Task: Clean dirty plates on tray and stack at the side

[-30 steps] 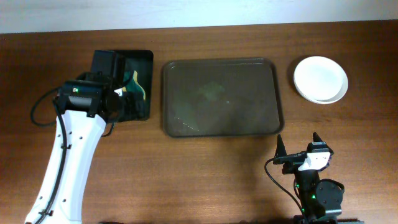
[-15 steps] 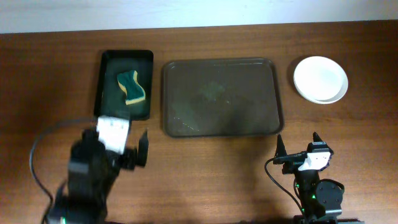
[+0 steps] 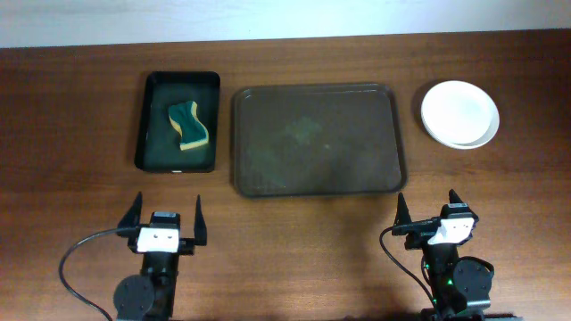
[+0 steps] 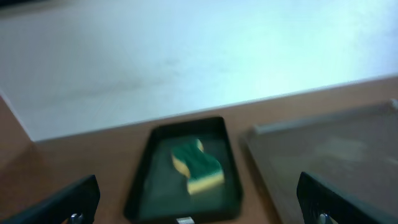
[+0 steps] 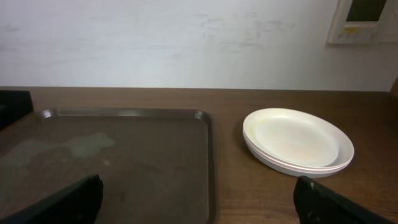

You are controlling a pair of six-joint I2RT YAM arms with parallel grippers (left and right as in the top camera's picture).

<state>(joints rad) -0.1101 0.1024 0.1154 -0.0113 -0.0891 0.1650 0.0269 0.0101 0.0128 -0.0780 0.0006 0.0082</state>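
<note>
A: Where are the round white plates [image 3: 459,113] sitting?
B: They are lying piled on the brown wooden table [image 3: 294,241], just right of the big dark brown tray [image 3: 314,138].
A: And the grippers?
B: The left gripper [image 3: 167,214] and the right gripper [image 3: 426,207] are in the air above the front of the table. Both are holding their fingers wide apart, gripping nothing. A green and yellow sponge [image 3: 189,125] is lying in the small black tray [image 3: 152,134].

Bench [image 3: 71,107]: reddish-brown, fine wood grain.
Brown tray [image 3: 314,86]: dark brown, pale cloudy smears and faint streaks over its floor.
Plates [image 3: 459,113]: plain white, faint cream tint inside in the right wrist view.
Black tray [image 3: 140,125]: glossy black.
Sponge [image 3: 189,125]: dark green over yellow.
Left pincer [image 3: 168,212], right pincer [image 3: 426,207]: black fingers, white housing.
Wall [image 5: 186,37]: off-white.
</note>
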